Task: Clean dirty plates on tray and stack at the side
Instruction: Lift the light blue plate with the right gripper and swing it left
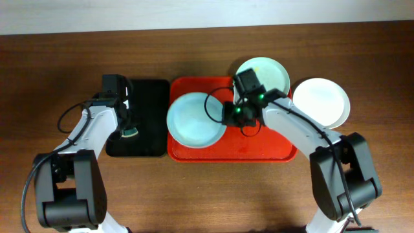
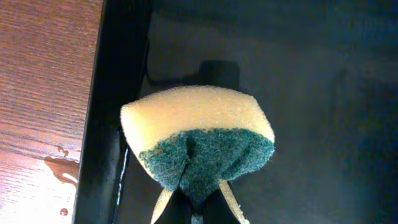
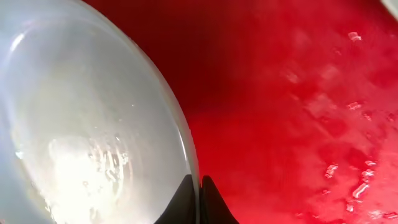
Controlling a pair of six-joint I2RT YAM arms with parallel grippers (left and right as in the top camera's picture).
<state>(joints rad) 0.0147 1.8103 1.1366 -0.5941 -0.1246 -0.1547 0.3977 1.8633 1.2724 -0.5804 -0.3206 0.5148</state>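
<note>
1. Pinching the right rim of the pale blue plate (image 3: 93,124), the right gripper (image 3: 200,202) has its two dark fingers pressed together on the plate's edge. The plate's face shows a wet sheen. I cannot tell whether it is lifted or lying flat.
2. Beside that grip lies the red tray (image 3: 298,93), its floor wet and scattered with droplets (image 3: 359,188).
3. Clamped in the left gripper (image 2: 198,208) is a sponge (image 2: 199,130), yellow foam with a green scouring face bunched between the fingers. It hangs over the black tray (image 2: 311,93), near that tray's left wall, with the wooden table (image 2: 43,74) beyond the wall. Whether it touches the tray floor is not clear.
4. The next move turns on one relation: the blue plate lies to the sponge's right, past the black tray's right edge, and its left side reaches the red tray's left rim. The left arm is the one with the sponge, and the right arm is busy holding. A round plate has no long axis, but the red tray's runs left to right, so the sponge would probably travel sideways along it.
5. Farther off, the mint green plate (image 1: 262,72) sits at the red tray's far right corner, overhanging the far rim. The white plate (image 1: 323,102) lies on the table just beside the tray's right edge and is likely the start of the stack. A yellow smear shows on the mint green plate; none can be made out on the white one.
</note>
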